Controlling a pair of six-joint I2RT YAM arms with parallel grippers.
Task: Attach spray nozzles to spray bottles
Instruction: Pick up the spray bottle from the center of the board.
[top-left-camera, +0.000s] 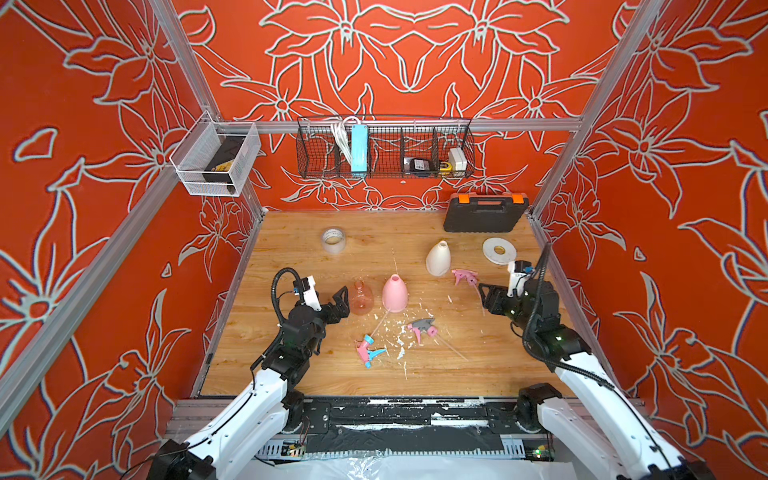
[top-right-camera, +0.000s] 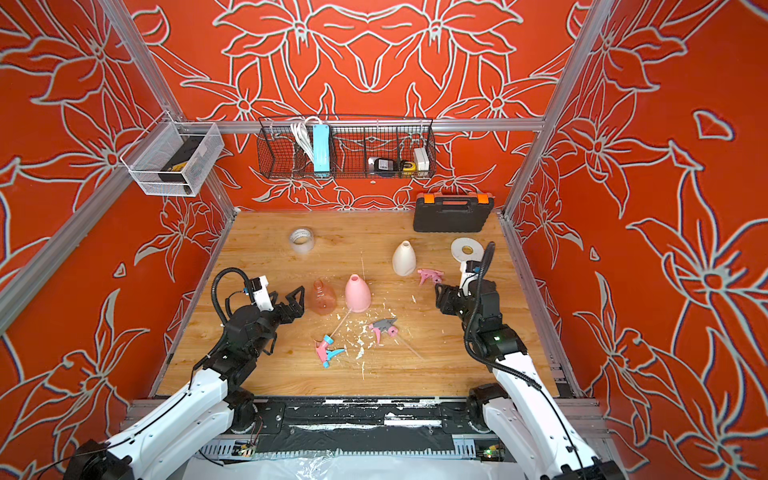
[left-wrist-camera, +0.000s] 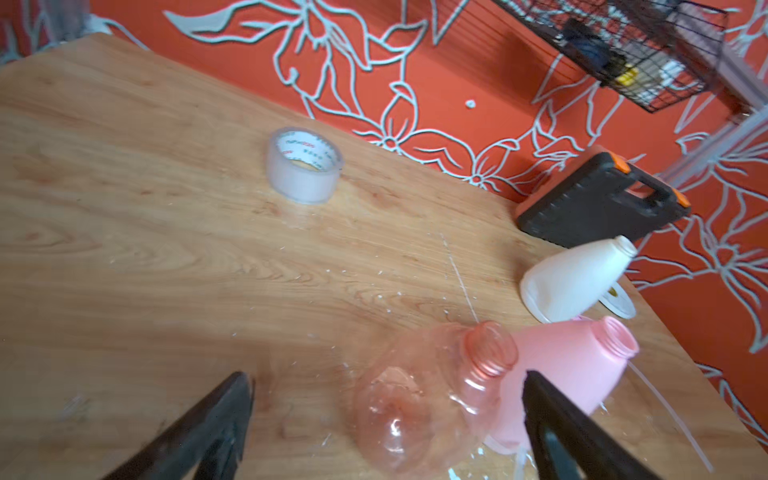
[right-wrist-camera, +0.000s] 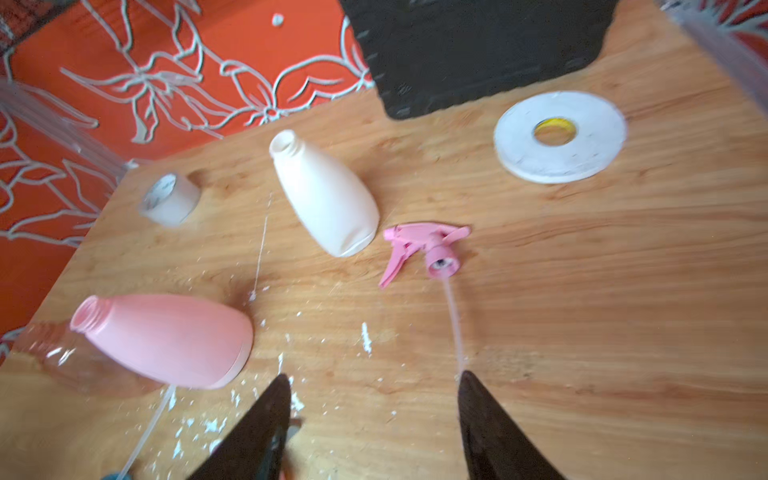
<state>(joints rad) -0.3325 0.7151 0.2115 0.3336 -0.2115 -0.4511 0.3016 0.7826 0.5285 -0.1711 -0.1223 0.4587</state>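
Left gripper (top-left-camera: 344, 302) has its two fingers spread wide. The see-through orange bottle (top-left-camera: 360, 297) stands right in front of them, just beside the tips, and I cannot tell if they touch it. Right gripper (right-wrist-camera: 374, 376) has its fingers apart too, over the wood, and the thin tube of the all-pink nozzle (right-wrist-camera: 428, 249) reaches up to one finger tip. That nozzle lies on its side just beside the white bottle (top-left-camera: 438, 258), which stands up with its neck open. The pink bottle (top-left-camera: 395, 293) stands just beside the orange one, its neck open as well. The nozzle with the grey top (top-left-camera: 422, 326) lies near the pink bottle, on the robot's side of it. The nozzle with blue parts (top-left-camera: 368, 351) lies to its left. Little white crumbs (top-left-camera: 399, 345) are scattered round these two. Everything sits on a wooden table (top-left-camera: 498, 365). Farther back are a clear tape roll (top-left-camera: 333, 240), a flat white tape roll (top-left-camera: 498, 250), and a black tool case (top-left-camera: 484, 212) by the wall.
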